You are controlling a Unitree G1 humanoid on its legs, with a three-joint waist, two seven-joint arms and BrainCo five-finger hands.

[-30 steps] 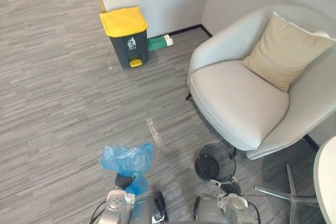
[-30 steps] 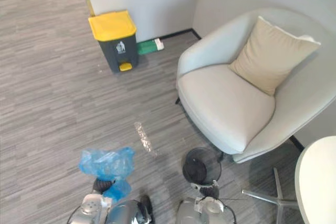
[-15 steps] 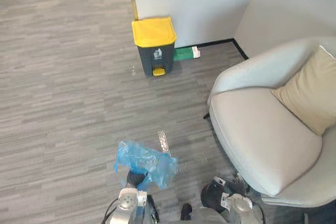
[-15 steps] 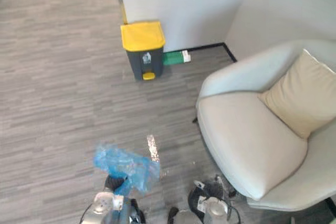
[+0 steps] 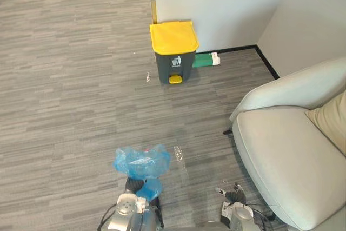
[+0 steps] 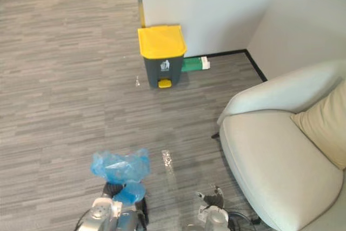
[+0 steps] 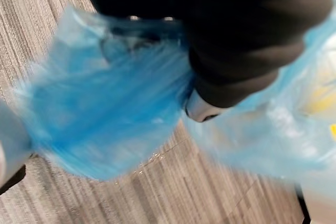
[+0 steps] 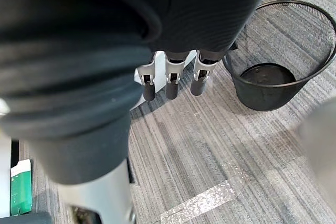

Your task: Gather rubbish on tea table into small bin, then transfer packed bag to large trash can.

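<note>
Carrying stage? The yellow-lidded trash can (image 5: 173,52) stands well ahead, lid down.
— Seemingly. The blue bag (image 5: 141,162) sits clenched in the left hand (image 5: 135,183); the right hand (image 8: 170,85) hangs slack, empty. Next: walk closer, get the lid up.

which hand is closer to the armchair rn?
Right. The right hand hangs just beside the armchair, by its front edge. The left hand is farther off on the robot's other side, over open floor, right against the blue bag.
</note>
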